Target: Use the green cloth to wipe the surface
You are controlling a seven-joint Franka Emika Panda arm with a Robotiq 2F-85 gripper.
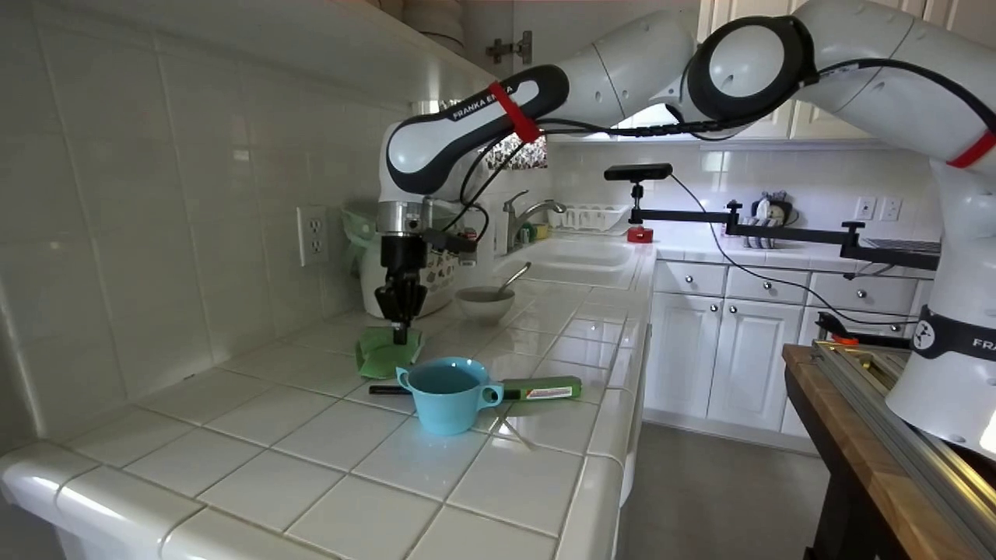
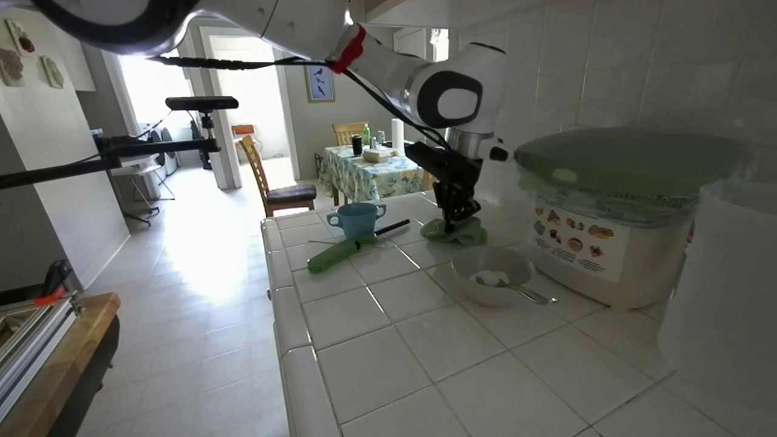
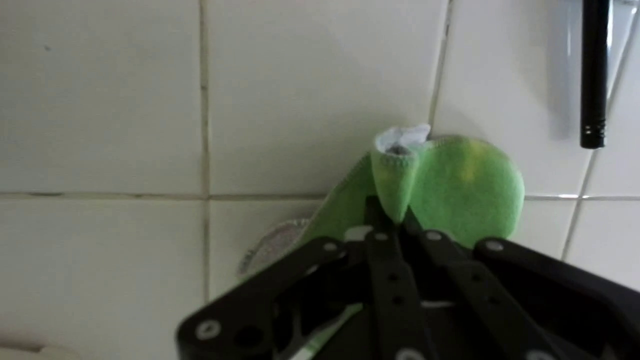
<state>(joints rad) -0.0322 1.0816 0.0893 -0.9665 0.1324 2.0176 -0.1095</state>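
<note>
Wrist view: open tiles [image 3: 320, 90] beside cloth [image 3: 467, 190]

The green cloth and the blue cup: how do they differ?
The green cloth is pinched by the tool, while the blue cup stands ungripped. The cloth is folded, with a stitched edge; the cup is upright, with two handles. Both are on the tiled counter.

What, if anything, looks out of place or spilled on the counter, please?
No spill stands out. The wrist view shows a small dark speck on a pale tile; dirt or damage, I cannot tell. The green cloth looks bunched, but the gripper is pinching it.
</note>
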